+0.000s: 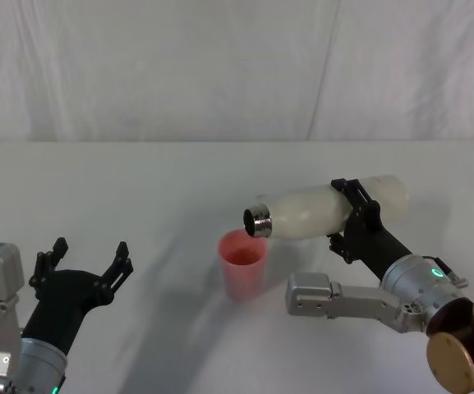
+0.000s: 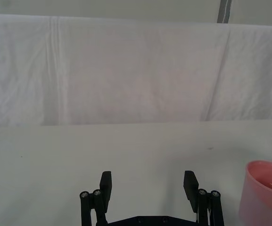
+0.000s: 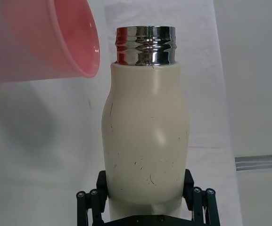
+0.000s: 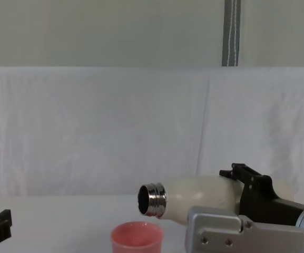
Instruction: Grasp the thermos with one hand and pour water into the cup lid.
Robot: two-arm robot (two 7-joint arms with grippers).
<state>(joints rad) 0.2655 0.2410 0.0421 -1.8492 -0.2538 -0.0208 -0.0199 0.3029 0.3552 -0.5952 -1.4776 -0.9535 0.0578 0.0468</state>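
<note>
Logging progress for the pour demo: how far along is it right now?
Done: the right gripper has the thermos clamped and lifted. In hand: it is tipped nearly level, steel neck just above the pink cup, but no stream is visible. Left: finish the pour. The left gripper sits open, idle, to the cup's left.

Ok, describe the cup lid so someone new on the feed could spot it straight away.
On the white table, look just left of the right gripper, which holds the thermos tipped on its side. Directly under the thermos's steel mouth stands the cup lid. It is a small, smooth, pink, open-topped cup, much shorter than the cream bottle.
</note>
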